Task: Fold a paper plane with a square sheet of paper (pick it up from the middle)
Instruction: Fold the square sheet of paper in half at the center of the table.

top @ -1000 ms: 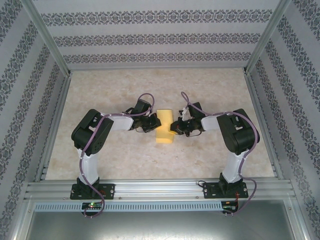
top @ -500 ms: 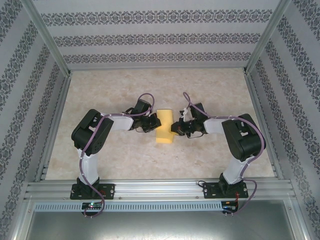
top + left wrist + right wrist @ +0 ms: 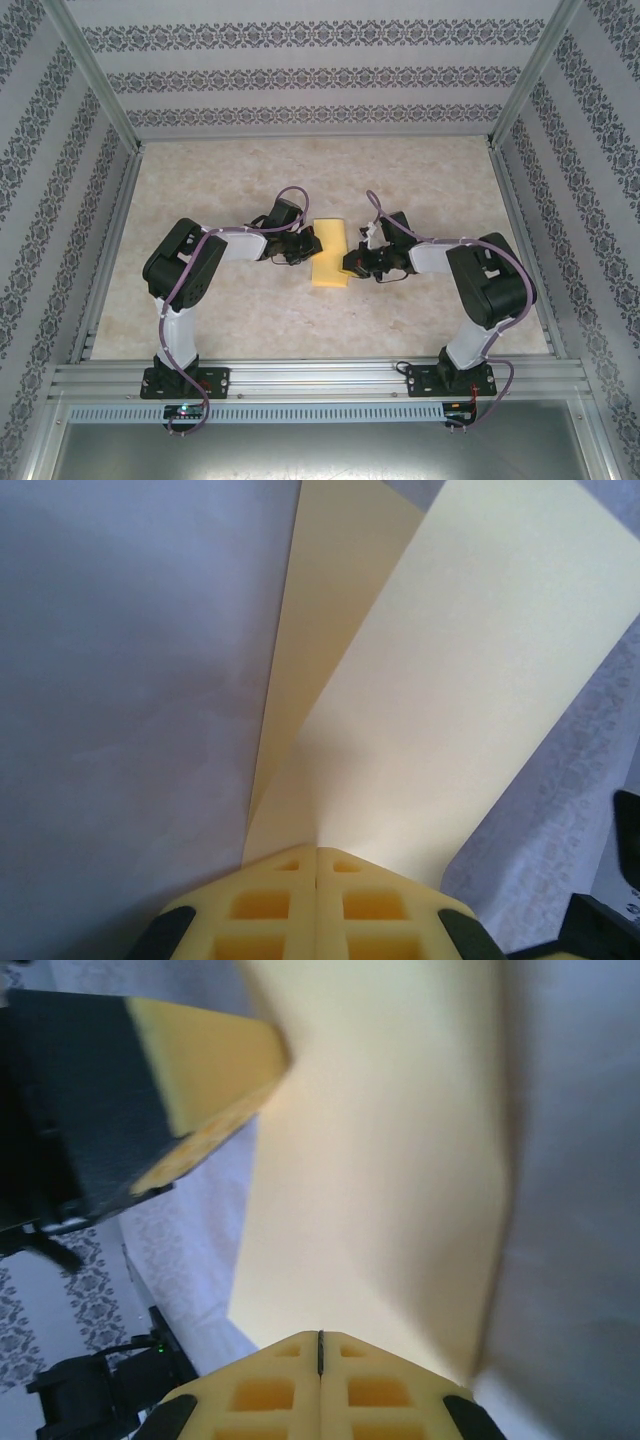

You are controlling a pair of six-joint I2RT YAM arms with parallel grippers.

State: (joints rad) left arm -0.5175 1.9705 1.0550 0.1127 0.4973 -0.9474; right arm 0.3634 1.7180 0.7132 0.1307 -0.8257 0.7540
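At the middle of the marbled beige table [image 3: 230, 180], the thin yellow-orange square sheet of paper [image 3: 330, 252] shows as a tall, doubled-over rectangle, its long sides running from twelve to six o'clock. Whether it rests on the surface or hangs just above it I cannot tell. The left wrist view shows the two layers fanning apart instead of lying flush. The left gripper [image 3: 307, 245] sits at the sheet's nine o'clock edge, clenched on the paper, its foam pads [image 3: 270, 905] pressed together with the layers coming out between them. The right gripper [image 3: 350, 263] is at about four o'clock on the sheet, shut and sliding along its edge, not gripping it. With only the left claw pinching such thin stock, I judge the main risk to be skew. If the splayed layers get pressed flat as they lie, the crease would set crooked and the plane lopsided. Pulling the left arm away could drag the sheet or slide it from a pad, and pushing the arms together could buckle it.
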